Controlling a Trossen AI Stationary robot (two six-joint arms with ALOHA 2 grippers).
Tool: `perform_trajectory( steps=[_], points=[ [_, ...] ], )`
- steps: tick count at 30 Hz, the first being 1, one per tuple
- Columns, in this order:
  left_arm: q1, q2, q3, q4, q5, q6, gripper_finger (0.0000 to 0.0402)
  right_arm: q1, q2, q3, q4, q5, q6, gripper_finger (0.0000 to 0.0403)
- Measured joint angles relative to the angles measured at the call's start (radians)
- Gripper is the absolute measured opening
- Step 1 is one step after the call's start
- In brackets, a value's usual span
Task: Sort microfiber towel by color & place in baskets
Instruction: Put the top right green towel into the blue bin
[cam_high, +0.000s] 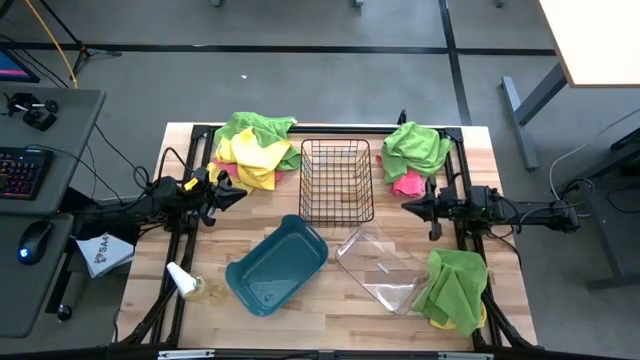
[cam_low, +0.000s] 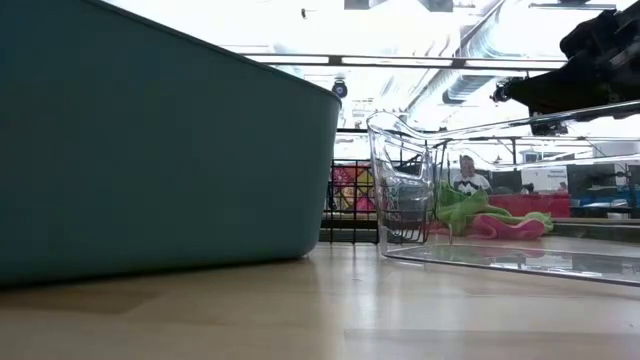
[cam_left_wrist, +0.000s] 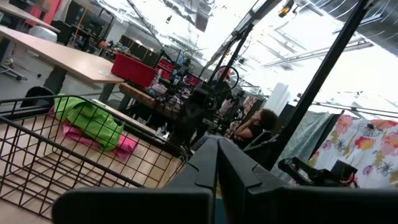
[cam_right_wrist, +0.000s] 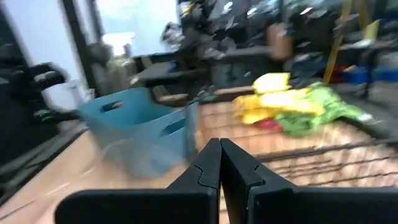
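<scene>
Three containers stand mid-table: a black wire-mesh basket (cam_high: 337, 180), a teal plastic bin (cam_high: 278, 265) and a clear plastic bin (cam_high: 385, 265). Microfiber towels lie in three heaps: green, yellow and pink at the far left (cam_high: 255, 150), green over pink at the far right (cam_high: 412, 155), and green with yellow at the near right (cam_high: 455, 290). My left gripper (cam_high: 235, 192) hovers left of the wire basket, shut and empty; its fingers (cam_left_wrist: 217, 155) point across the basket (cam_left_wrist: 62, 155). My right gripper (cam_high: 408, 206) hovers right of the basket, shut and empty (cam_right_wrist: 219, 152), pointing left across it.
A small clear bottle (cam_high: 185, 280) with a white top stands near the table's near left corner. Black frame rails (cam_high: 180, 240) run along the table's left and right sides. A keyboard and mouse sit on a desk to the left (cam_high: 25, 170). A person (cam_left_wrist: 258, 124) sits in the room beyond the table.
</scene>
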Motion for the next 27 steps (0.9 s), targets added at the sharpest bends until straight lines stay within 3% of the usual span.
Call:
perform_trajectory(
  steps=[4,8,10,14,21,24,27],
  points=[
    [0.000,0.000,0.000,0.000,0.000,0.000,0.0000,0.000,-0.001,0.000,0.374,0.124,0.179,0.0000],
    [0.000,0.000,0.000,0.000,0.000,0.000,0.0000,-0.001,-0.001,0.004,0.773,0.485,0.292,0.0000],
    [0.000,0.000,0.000,0.000,0.000,0.000,0.0000,-0.001,-0.001,0.037,0.801,0.611,0.224,0.0000],
    [0.000,0.000,0.000,0.000,0.000,0.000,0.0000,-0.005,0.070,0.191,0.531,0.663,0.241,0.0000],
    [0.000,0.000,0.000,0.000,0.000,0.000,0.0000,-0.158,0.405,0.620,-0.197,0.684,0.363,0.0000],
    [0.000,0.000,0.000,0.000,0.000,0.000,0.0000,-0.301,0.554,0.777,-0.512,0.551,0.411,0.0006],
    [0.000,0.000,0.000,0.000,0.000,0.000,0.0000,-0.455,0.708,0.822,-0.625,0.356,0.396,0.0030]
  ],
)
